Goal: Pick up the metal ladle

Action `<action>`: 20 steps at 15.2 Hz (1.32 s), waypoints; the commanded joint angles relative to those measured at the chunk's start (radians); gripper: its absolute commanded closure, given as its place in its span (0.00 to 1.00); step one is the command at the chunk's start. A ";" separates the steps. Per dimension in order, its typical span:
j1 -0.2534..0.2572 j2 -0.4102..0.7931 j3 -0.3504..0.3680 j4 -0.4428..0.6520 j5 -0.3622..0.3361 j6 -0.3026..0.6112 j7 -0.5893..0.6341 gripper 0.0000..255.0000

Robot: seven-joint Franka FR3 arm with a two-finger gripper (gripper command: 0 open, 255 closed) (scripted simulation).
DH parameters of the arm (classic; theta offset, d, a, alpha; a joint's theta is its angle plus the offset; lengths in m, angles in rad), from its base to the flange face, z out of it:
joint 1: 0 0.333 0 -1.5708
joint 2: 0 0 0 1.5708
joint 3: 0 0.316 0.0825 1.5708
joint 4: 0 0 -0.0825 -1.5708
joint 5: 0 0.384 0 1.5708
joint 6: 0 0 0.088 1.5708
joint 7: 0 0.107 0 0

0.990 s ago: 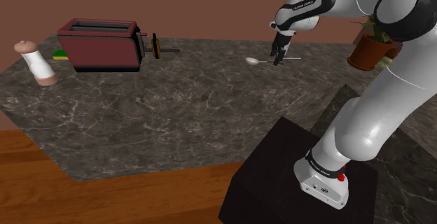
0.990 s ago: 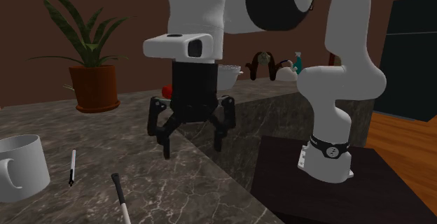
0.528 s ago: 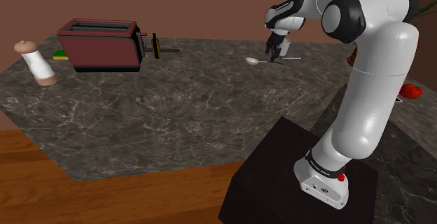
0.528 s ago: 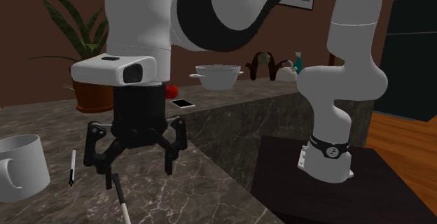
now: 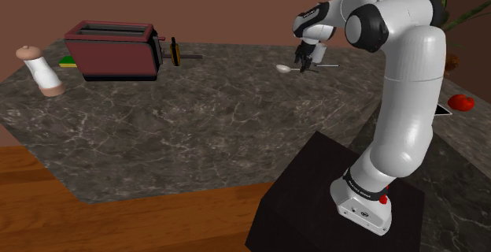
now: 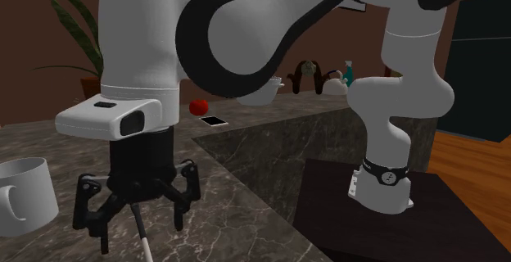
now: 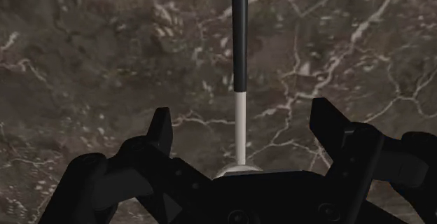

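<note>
A dim kitchen with a brown-red wall and a wooden floor; most of the scene is a dark, white-veined stone counter (image 5: 197, 124). A large white robot arm (image 5: 409, 77) with dark joints rises from a black box stand (image 5: 330, 203) at the counter's near edge and bends over to the counter's far side. At the shoulder view's left, well apart from the arm's reach, stands a dark red toaster (image 5: 110, 50), and left of that a white pepper mill (image 5: 41, 71). A white mug (image 6: 24, 195) sits on the counter near where the arm is working. The black end effector (image 7: 244, 117) hangs low over the stone with its two fingers spread wide. Between them, touching neither, lies the ladle (image 7: 239, 68): it rests flat on the counter, with a pale grey bowl just below the hand and a thin stem, pale near the bowl and black farther out, running straight away from it. By the look of it, the approach and lining-up are done. Nothing is gripped, so what is left is a last small descent if needed, closing the fingers on the thin stem, and lifting the ladle clear of the counter.
</note>
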 commanded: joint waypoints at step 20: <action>0.008 -0.026 -0.013 0.025 -0.024 -0.045 0.016 1.00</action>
